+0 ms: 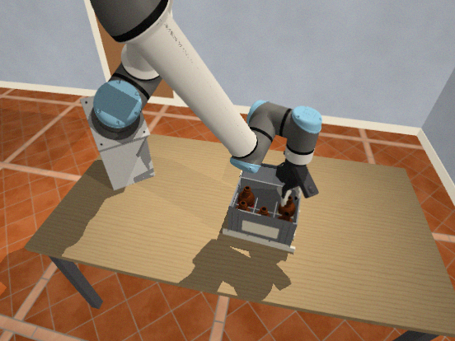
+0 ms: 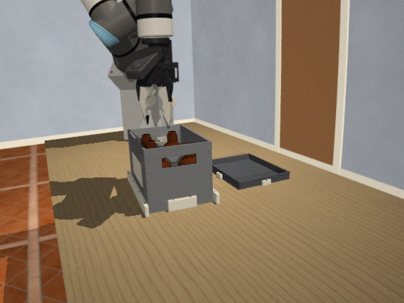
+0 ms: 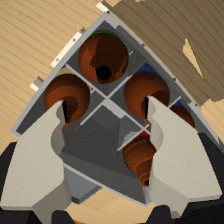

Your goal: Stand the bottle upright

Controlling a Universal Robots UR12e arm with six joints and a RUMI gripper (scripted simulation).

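Observation:
My gripper (image 1: 289,200) (image 2: 158,123) (image 3: 105,100) is open and empty, pointing down just above the right part of the crate (image 1: 284,234) (image 2: 179,186) (image 3: 95,145). Its fingers partly hide bottles. Five brown bottles stand in the crate: back right (image 1: 287,208) (image 2: 172,138) (image 3: 67,92), front right (image 1: 287,217) (image 3: 102,50), front middle (image 1: 264,211) (image 3: 145,87), front left (image 1: 243,205) (image 3: 184,117) and back left (image 1: 247,197) (image 3: 137,154). The back middle cell is empty. I cannot tell which neck differs. The dark tray (image 2: 239,184) lies behind the crate and is empty.
White blocks (image 2: 182,203) sit against the crate's foot, and smaller ones (image 2: 266,182) against the tray. The crate's walls rise around the bottles. The robot's pedestal (image 1: 128,166) stands at the left end of the table (image 1: 350,257).

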